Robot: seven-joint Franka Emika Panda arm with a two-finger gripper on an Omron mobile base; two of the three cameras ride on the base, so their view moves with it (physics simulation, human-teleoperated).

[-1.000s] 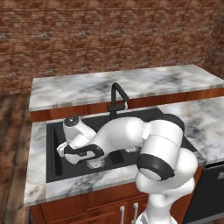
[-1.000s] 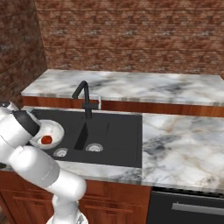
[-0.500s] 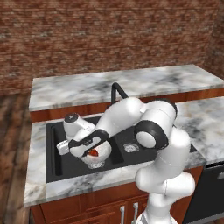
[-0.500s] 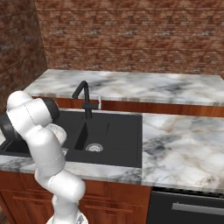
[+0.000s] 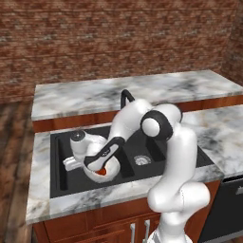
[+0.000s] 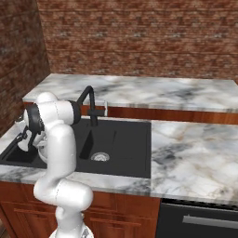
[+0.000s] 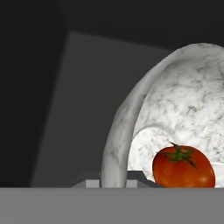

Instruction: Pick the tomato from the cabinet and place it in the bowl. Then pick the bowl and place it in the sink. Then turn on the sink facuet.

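1. Resting inside the bowl (image 7: 175, 113), the tomato (image 7: 183, 167) is red-orange with a green stem and sits on the bowl's marbled inner surface, as the hand view shows.
2. From the left base view, the tomato (image 5: 100, 171) is a small red patch inside the whitish bowl (image 5: 107, 173), low in the left basin of the sink (image 5: 142, 142).
3. The claw (image 7: 113, 183) is clamped tight on the bowl's rim: in the hand view its two small fingertips (image 7: 92, 183) stand on either side of the curved marbled edge.
4. In the left base view the claw (image 5: 88, 163) reaches down into the left basin from the white arm, which bends over the front of the sink.
5. The sink is black with two basins; a round steel drain (image 5: 141, 160) shows in the right basin.
6. The sink facuet (image 6: 90, 104), slim and black with an arched spout, stands behind the sink (image 6: 116, 144) in the right base view.
7. A grey-white marble table (image 5: 223, 137) surrounds the sink, with a second marble surface (image 5: 142, 90) behind it.
8. A red brick wall (image 5: 118, 38) rises at the back.
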